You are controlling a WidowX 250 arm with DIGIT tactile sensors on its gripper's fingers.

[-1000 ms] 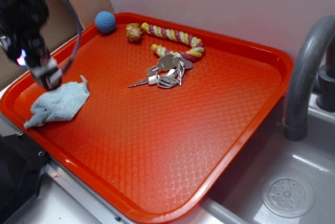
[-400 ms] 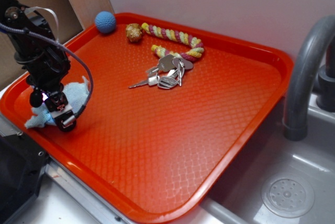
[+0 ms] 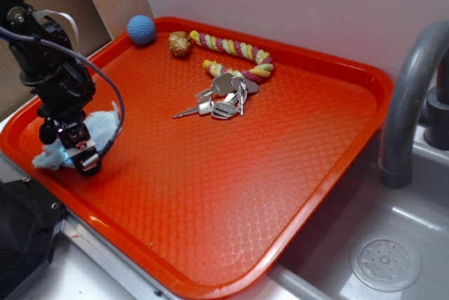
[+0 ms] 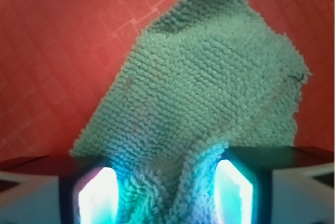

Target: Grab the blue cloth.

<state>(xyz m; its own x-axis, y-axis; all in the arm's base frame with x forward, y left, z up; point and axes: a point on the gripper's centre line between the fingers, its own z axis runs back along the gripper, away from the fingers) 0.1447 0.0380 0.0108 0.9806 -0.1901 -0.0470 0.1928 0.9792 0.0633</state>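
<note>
The blue cloth (image 3: 105, 126), a pale blue-grey terry rag, lies at the left end of the red tray (image 3: 210, 195). My gripper (image 3: 74, 153) is down on it, black, with a cable looping over it, and hides much of the rag. In the wrist view the cloth (image 4: 209, 88) fills the middle of the frame. It bunches into folds between my two glowing fingertips (image 4: 99, 192), with the gripper (image 4: 167, 192) not yet closed on that fold. The rest of the rag lies rumpled on the tray.
A blue crocheted ball (image 3: 141, 29) sits at the tray's far left corner. A striped rope toy (image 3: 235, 49) with a golden knot (image 3: 179, 43) and a bunch of keys (image 3: 223, 97) lie at the back. A grey faucet (image 3: 410, 90) and a sink (image 3: 386, 258) are on the right.
My gripper came down from above the tray's left edge onto the cloth. Since 0.4 s ago it has barely moved, and the cloth is drawn in a little under it.
</note>
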